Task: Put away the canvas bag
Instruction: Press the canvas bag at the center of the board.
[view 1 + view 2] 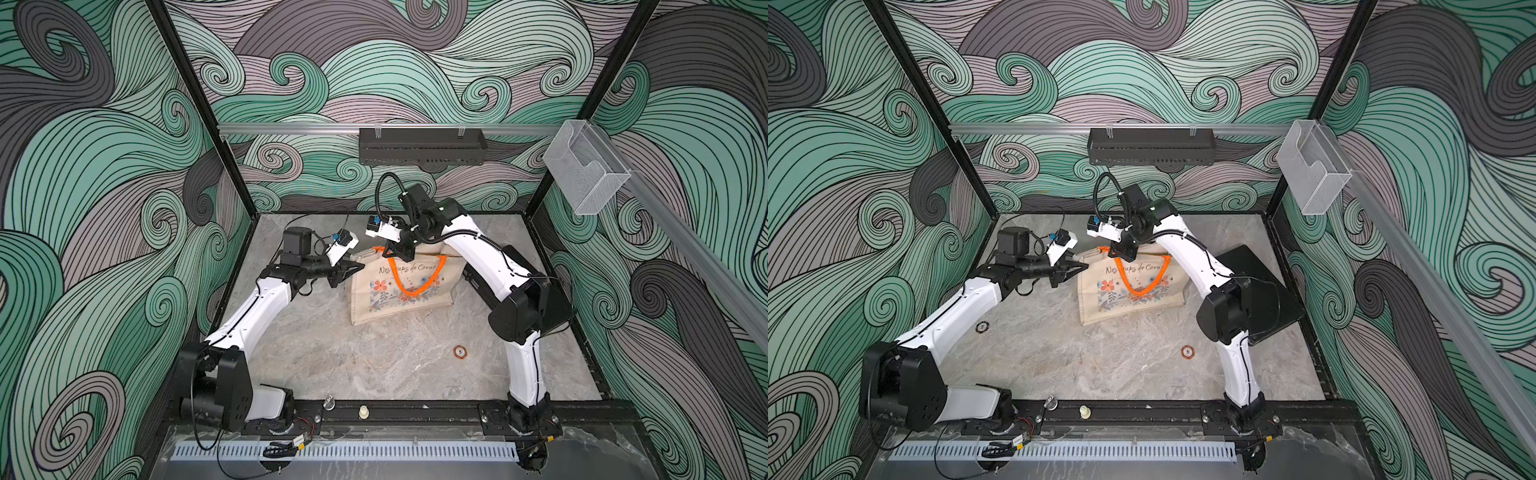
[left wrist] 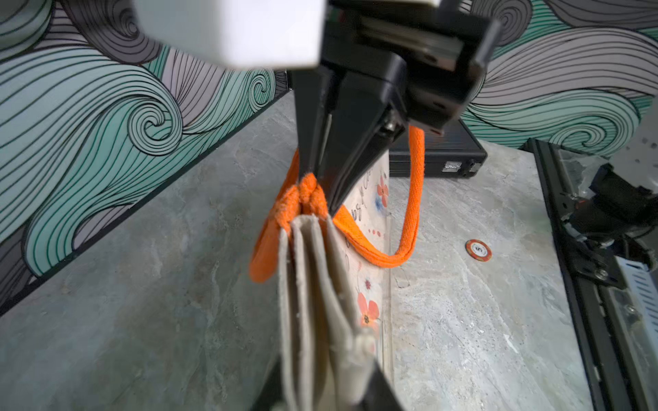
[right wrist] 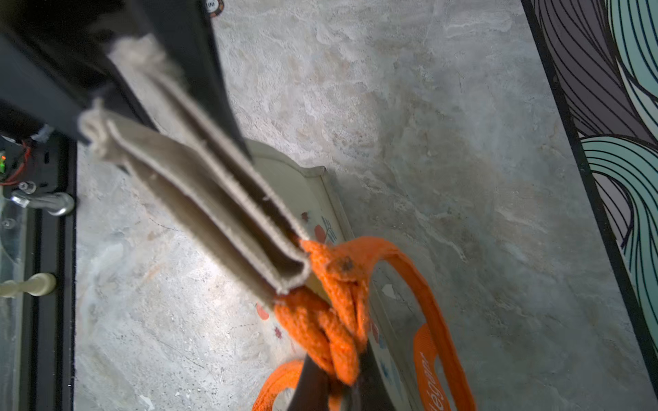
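Observation:
The beige canvas bag (image 1: 399, 291) (image 1: 1129, 291) stands upright and folded flat on the stone floor, its floral print and cursive lettering facing front. My right gripper (image 1: 395, 253) (image 3: 334, 384) is shut on the bunched orange handle roots at the bag's top edge; its black fingers (image 2: 352, 142) come down onto that bunch. One orange handle loop (image 2: 413, 213) hangs free over the print. My left gripper (image 1: 355, 266) (image 2: 320, 391) sits at the bag's top left corner. Its jaws stand apart, and the bag's folded layers (image 3: 213, 192) fan out loosely between them.
A flat black case (image 1: 1258, 282) (image 2: 434, 156) lies behind the right arm near the right wall. Poker chips (image 1: 459, 352) (image 1: 981, 327) lie on the floor. A black slotted shelf (image 1: 422, 145) hangs on the back rail, a silver-grey mesh holder (image 1: 582, 166) on the right wall.

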Robot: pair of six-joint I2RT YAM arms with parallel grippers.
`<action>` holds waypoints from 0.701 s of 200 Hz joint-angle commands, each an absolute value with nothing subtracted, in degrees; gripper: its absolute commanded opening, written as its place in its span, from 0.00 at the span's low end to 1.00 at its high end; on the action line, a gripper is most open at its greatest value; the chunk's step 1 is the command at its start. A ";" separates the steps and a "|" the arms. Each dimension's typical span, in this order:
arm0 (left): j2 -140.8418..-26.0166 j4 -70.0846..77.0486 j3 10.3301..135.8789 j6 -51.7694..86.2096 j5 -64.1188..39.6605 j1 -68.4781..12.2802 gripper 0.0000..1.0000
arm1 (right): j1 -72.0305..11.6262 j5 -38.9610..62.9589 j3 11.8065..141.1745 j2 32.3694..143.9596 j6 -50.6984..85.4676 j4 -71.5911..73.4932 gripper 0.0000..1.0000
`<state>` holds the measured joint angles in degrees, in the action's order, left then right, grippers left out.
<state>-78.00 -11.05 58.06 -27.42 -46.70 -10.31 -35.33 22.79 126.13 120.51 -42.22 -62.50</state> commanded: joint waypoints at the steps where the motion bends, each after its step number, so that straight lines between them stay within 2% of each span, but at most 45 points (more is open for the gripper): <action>1: -78.27 -12.77 63.89 -28.37 -38.27 -13.00 0.81 | -36.38 20.90 124.17 118.59 -41.79 -62.81 0.00; 5: -78.29 -13.03 64.46 -28.43 -36.55 -13.91 0.86 | -36.43 20.93 124.03 118.62 -41.50 -62.63 0.00; 17: -79.10 -14.76 66.44 -29.26 -35.18 -15.62 0.89 | -36.64 21.79 124.02 118.75 -40.25 -62.38 0.00; 67: -86.58 -23.69 73.13 -30.50 -35.81 -17.66 0.89 | -36.04 28.04 119.92 116.21 -33.25 -56.15 0.00; 95: -87.75 -27.79 74.44 -32.09 -35.28 -17.92 0.81 | -34.84 30.94 117.32 114.19 -31.88 -53.57 0.00; 119: -88.78 -28.75 74.86 -32.36 -34.80 -18.65 0.64 | -34.95 31.09 116.12 113.29 -30.97 -52.50 0.00; 140: -90.81 -34.04 77.73 -34.01 -31.10 -20.75 0.65 | -34.96 29.77 116.54 113.62 -28.82 -51.51 0.00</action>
<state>-87.31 -24.47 74.94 -31.75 -35.83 -18.15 -34.63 26.96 116.09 116.60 -30.85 -55.05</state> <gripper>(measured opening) 0.633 0.087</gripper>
